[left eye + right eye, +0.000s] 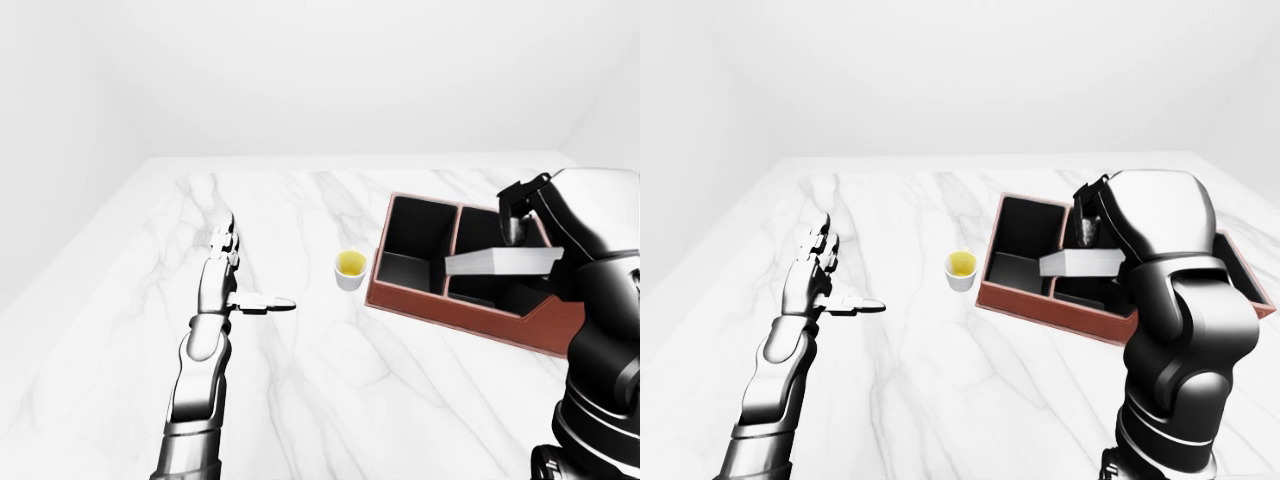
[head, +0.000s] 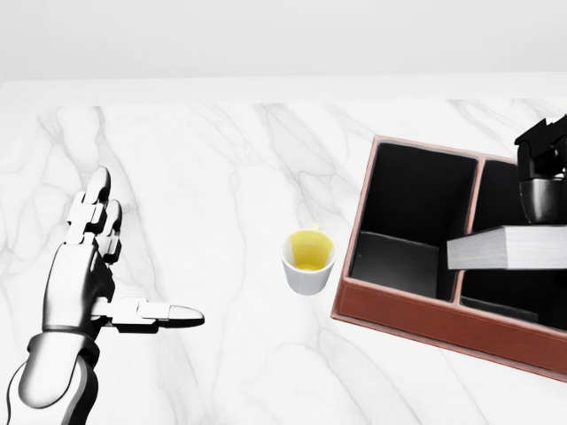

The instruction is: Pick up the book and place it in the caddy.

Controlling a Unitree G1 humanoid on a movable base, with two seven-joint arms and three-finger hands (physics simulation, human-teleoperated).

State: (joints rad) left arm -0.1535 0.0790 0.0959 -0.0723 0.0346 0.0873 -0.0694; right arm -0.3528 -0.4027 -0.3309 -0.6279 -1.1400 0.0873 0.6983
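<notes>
Right hand [image 2: 540, 164] grips the book [image 2: 505, 247] flat over the caddy [image 2: 399, 312] near the worktop's right edge; left hand [image 2: 84, 270] idle, fingers spread; risk: book catches the divider and jams if released level.

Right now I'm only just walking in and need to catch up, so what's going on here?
The robot's right hand holds a book level over the brown caddy, above the divider between its compartments; it hasn't been set down yet. The left hand hangs open over the marble table, holding nothing. A small cup stands just left of the caddy.
</notes>
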